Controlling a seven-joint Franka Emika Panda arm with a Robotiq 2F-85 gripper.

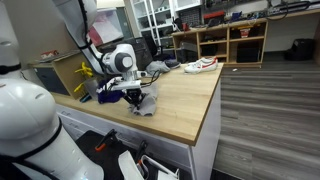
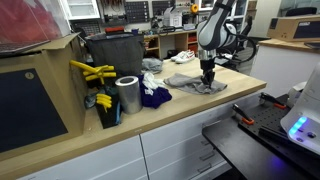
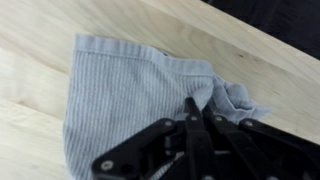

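- While my black two-fingered gripper [image 3: 192, 112] stood over the grey ribbed fabric cloth [image 3: 120, 90], its fingers were pressed together, pinching a bunched fold near one edge of that cloth.
- The cloth lay on the light wooden countertop [image 3: 40, 30]. It was mostly flat, and only the pinched part was gathered into wrinkles.
- In an exterior view the cloth sat near a dark blue crumpled fabric heap [image 2: 155, 96] and well apart from a shiny metal cylinder [image 2: 127, 95].
- I judged the cloth light, soft and limp. It would sag and drape from wherever it was held, and nothing about it looked fragile.
- The ribbed knit looked grippy rather than slippery, but thin, so a single flat layer might slide out from between my pads.
- A gathered fold or a corner seemed the best place to hold it, since the extra thickness gives the fingers something to bite on.
- My own fingers covered the pinch point, so I could not tell how many layers they held, or whether the tips also touched the wood.
- The gripper's body cut off the cloth's near edge in the wrist view.
- Both exterior views showed the cloth small and blurred, so I could not tell whether it was a towel or a garment.
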